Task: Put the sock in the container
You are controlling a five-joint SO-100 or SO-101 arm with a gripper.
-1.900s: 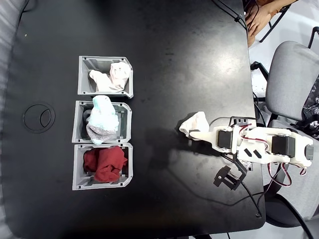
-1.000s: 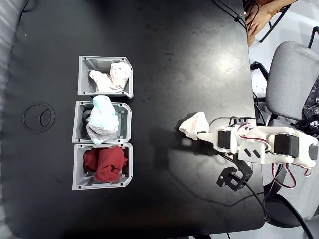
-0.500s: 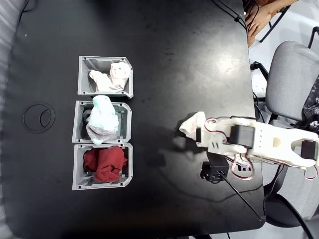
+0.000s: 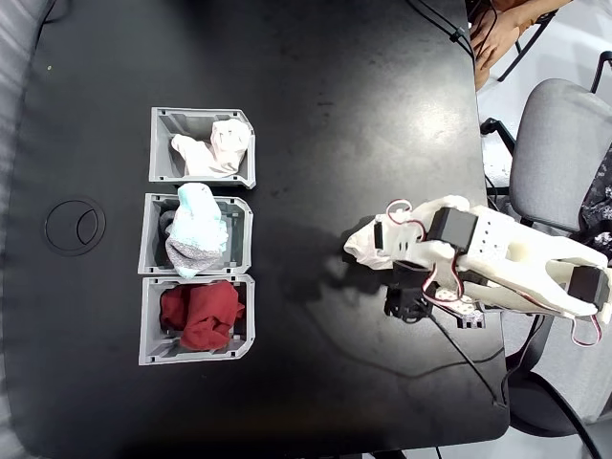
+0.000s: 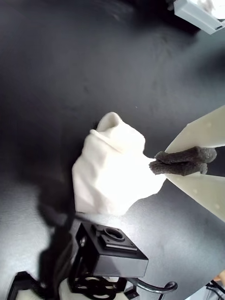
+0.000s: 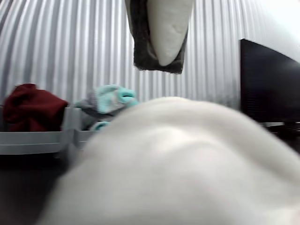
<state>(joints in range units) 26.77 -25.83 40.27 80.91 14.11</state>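
Arm now swung over lumpy cream sock [image 5: 115, 171] on table, hand [image 5: 140, 197] shut, above its edge.

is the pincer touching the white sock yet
Not yet. In the wrist view the pincer's foam-padded fingertip hovers above the edge of the sock.

The black table [image 4: 335, 86] carries three grey bins [image 4: 196, 251] and the sock [image 4: 366, 241].
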